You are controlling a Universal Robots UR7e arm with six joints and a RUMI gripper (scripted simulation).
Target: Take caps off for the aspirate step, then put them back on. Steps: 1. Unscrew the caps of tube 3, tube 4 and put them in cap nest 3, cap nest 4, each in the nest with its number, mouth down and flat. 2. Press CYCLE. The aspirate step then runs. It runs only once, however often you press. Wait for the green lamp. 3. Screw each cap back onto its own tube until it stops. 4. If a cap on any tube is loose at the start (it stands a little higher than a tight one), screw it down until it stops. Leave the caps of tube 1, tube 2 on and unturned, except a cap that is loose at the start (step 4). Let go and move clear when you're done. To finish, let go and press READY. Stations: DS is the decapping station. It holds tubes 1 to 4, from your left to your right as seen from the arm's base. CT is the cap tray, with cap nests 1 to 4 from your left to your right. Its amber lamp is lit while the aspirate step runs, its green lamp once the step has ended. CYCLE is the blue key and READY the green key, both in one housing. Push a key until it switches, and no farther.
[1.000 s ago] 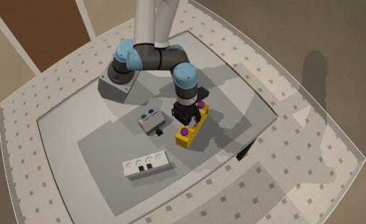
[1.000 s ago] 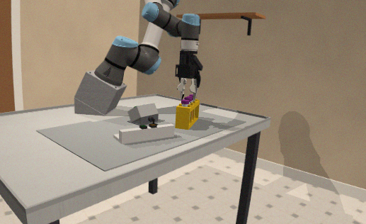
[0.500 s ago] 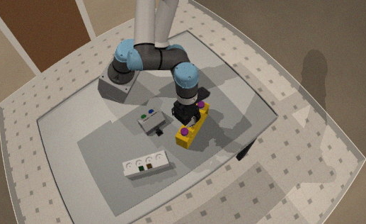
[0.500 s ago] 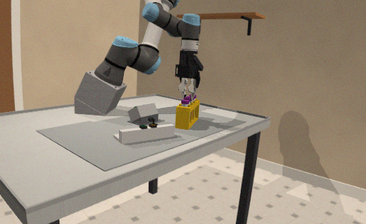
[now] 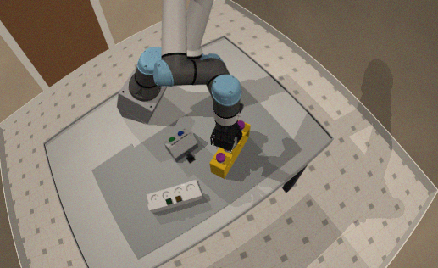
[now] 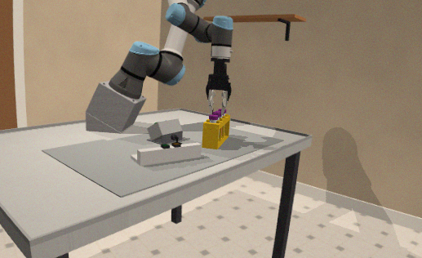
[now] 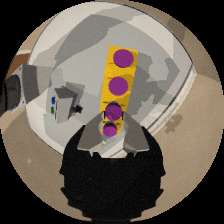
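Note:
The yellow decapping station [image 5: 219, 170] [image 6: 211, 136] [image 7: 106, 92] holds four tubes with purple caps. My gripper [image 6: 218, 112] [image 7: 113, 111] points down over it, shut on the cap of tube 3 [image 7: 113, 112]. How far that cap is unscrewed cannot be told. The cap of tube 4 [image 5: 220, 157] [image 6: 214, 117] [image 7: 110, 130] sits on its tube, as do the cap of tube 2 [image 7: 118, 86] and the cap of tube 1 [image 5: 241, 124] [image 7: 123, 58]. The white cap tray [image 5: 174, 204] [image 6: 170, 155] shows empty nests. Its green lamp [image 5: 169, 201] and amber lamp [image 5: 179, 198] look dark.
The grey key housing [image 5: 182, 147] [image 6: 166, 131] [image 7: 64, 106] stands between the arm's base and the station, with the blue CYCLE key [image 5: 180, 133] [image 7: 53, 100] and green READY key [image 5: 171, 139] [image 7: 52, 110]. A small black part [image 5: 191, 158] [image 7: 78, 109] juts out beside the housing.

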